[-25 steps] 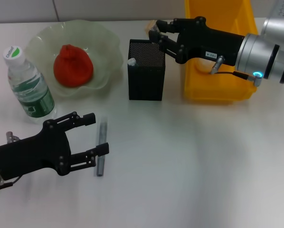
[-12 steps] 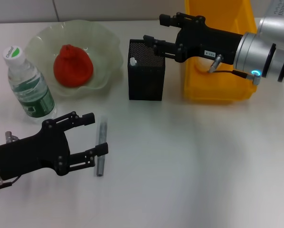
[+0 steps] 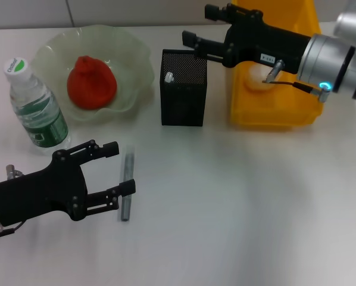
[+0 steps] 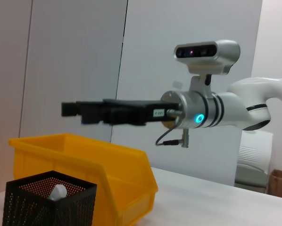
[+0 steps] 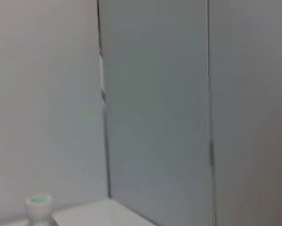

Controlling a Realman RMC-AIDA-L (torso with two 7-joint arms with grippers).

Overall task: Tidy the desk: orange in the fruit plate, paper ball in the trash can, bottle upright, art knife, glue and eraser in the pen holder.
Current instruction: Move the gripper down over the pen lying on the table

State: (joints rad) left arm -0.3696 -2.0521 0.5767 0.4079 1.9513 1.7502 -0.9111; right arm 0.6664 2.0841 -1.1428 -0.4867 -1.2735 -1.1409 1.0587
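Observation:
The orange (image 3: 91,82) lies in the pale green fruit plate (image 3: 136,53). Near the plate, the bottle (image 3: 35,107) stands upright; its cap (image 5: 38,207) also shows in the right wrist view. A white-tipped item (image 3: 169,77) pokes up inside the black mesh pen holder (image 3: 184,101). The paper ball (image 3: 255,81) rests in the yellow trash can (image 3: 273,116). The grey art knife (image 3: 127,186) lies flat on the table. My left gripper (image 3: 118,168) is open, its fingertips well above the knife. My right gripper (image 3: 197,25) hovers open above the pen holder's back edge, holding nothing.
The left wrist view shows my right gripper (image 4: 84,111) high over the yellow trash can (image 4: 108,165) and the pen holder (image 4: 46,207). The table runs bare white across the front and the right of the knife.
My right gripper, shut on a small tan thing over the pen holder a second ago, has opened and risen toward the back. The tan thing no longer shows. The left arm has not moved.

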